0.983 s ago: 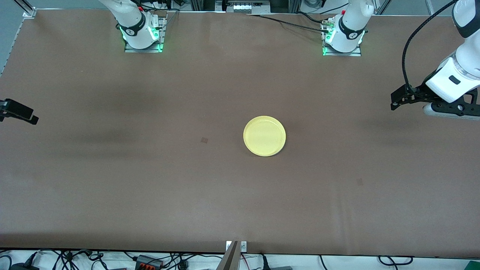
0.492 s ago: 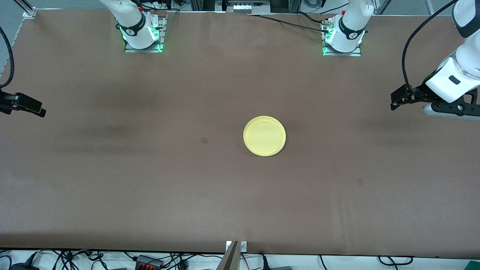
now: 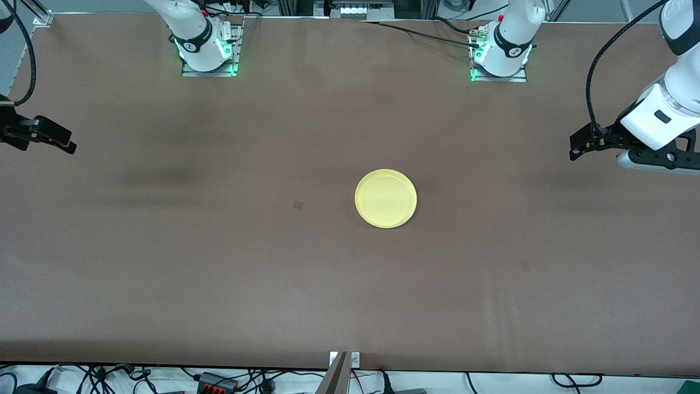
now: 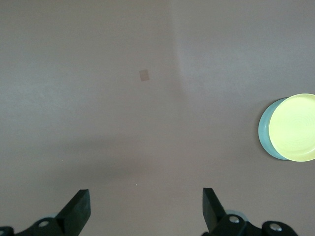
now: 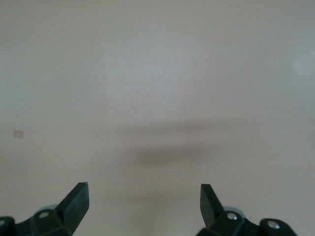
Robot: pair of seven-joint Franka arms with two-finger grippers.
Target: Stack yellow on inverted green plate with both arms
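Front view: one yellow plate [image 3: 385,198] near the middle of the brown table [image 3: 219,262], rim up, nothing in it. From here no green visible under it. One small dark square mark [image 3: 298,204] at the plate's 9 o'clock, apart from it; a second, fainter mark [image 3: 524,265] at about 4 o'clock, well apart. Two arm bases along the top edge. Right gripper [image 3: 52,139] up over the right arm's end of the table, at the plate's 10 o'clock; left gripper [image 3: 585,143] up over the left arm's end, at 2 o'clock. Both well clear of the plate, holding nothing.

Left wrist view: left gripper [image 4: 146,209] with fingers [image 4: 78,209] spread wide — only bare table between them. Yellow plate [image 4: 295,128] at the frame's edge, sitting on one green plate [image 4: 265,133]; only a crescent of the green one showing along one side. Stack of two, top plate empty. One small square mark [image 4: 144,75] on the table.

Right wrist view: right gripper [image 5: 142,204] likewise wide, fingers [image 5: 78,201] apart over bare table — nothing held. One faint square mark [image 5: 18,133] near the frame's edge. No plates here.
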